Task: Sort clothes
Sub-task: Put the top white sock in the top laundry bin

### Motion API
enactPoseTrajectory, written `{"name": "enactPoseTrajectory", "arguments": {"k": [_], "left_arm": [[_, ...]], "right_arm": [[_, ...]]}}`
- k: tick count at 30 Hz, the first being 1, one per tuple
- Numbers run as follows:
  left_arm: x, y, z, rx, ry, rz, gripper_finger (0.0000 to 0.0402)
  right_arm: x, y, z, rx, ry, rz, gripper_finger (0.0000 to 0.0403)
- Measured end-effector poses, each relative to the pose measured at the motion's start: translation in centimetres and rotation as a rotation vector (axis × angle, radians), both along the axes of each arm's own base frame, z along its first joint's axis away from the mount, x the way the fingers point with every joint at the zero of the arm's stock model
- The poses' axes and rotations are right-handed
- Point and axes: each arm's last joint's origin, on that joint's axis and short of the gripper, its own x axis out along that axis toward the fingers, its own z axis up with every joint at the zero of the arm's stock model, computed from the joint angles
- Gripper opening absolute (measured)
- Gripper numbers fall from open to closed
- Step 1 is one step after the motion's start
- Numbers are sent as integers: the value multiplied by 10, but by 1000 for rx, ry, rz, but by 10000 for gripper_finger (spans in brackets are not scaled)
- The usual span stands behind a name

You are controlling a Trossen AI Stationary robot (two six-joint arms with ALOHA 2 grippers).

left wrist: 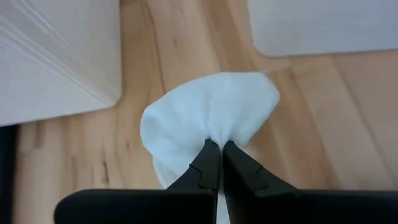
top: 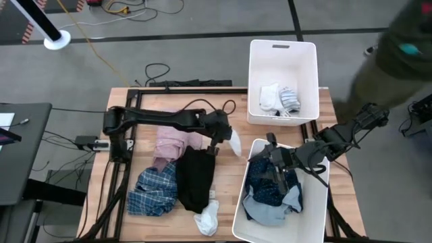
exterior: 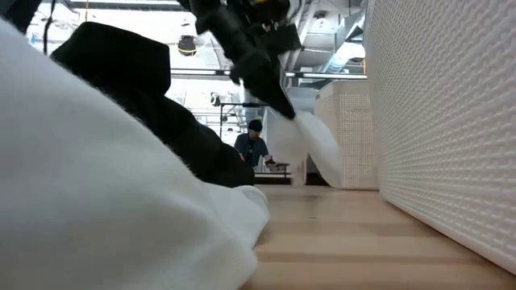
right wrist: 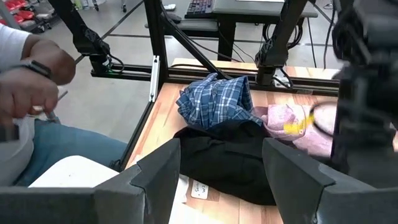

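My left gripper [top: 226, 138] is shut on a small white sock [top: 234, 142], lifted above the table to the left of the two white bins; it shows in the left wrist view [left wrist: 211, 115] and the low view [exterior: 318, 145]. A pink garment [top: 172, 145], a black one [top: 196, 177], a blue plaid shirt [top: 154, 190] and another white sock [top: 207, 217] lie on the table. My right gripper [top: 278, 170] is open and empty above the navy patterned garment [top: 270, 189] in the near bin [top: 317, 202]. White and striped socks [top: 280, 99] lie in the far bin [top: 283, 50]. My left gripper pinches a gathered bunch of the white sock [left wrist: 214, 138] between its two fingertips, coming from above at a slant. The sock hangs below the fingers, clear of the table.
A person stands beyond the table's right edge [top: 398, 47]; a person's hands and lap show in the right wrist view [right wrist: 37, 81]. Bare wood lies between the two bins [top: 236, 131]. Cables lie on the floor behind the table [top: 158, 71].
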Motion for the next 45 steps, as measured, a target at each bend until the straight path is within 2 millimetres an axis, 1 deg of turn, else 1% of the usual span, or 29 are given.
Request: {"name": "enactPoseTrajectory", "arguments": {"k": [7,12,16,19,23,28,31,34,38,42,45], "left_arm": [[-24,-8,42,17,-60,-25,0],[-46,-14,74,27,-126,-36,0],[-65,-20,101,33,-199,-47,0],[-79,-25,118,34,-253,-57,0],[-96,-33,136,30,-306,-72,0],[-109,-42,147,21,-341,-95,0],[-116,-46,151,12,-343,-100,0],[-124,-48,153,21,-321,-89,0],[-137,-48,158,30,-309,-47,0],[-147,-51,165,16,-335,-45,0],[-149,-55,167,15,-347,-60,0]], "right_arm": [[0,-1,0,-18,0,2,244],[8,-2,-6,-71,13,-22,244],[20,-8,-13,-89,40,-68,244],[31,-13,-22,-110,84,-103,244],[52,-20,-37,-138,136,-150,244],[81,-31,-55,-176,150,-201,244],[94,-37,-62,-204,141,-236,244],[99,-42,-65,-228,138,-290,244],[100,-44,-64,-243,119,-341,244],[104,-45,-56,-240,35,-346,244],[111,-44,-52,-240,-34,-344,244]]}}
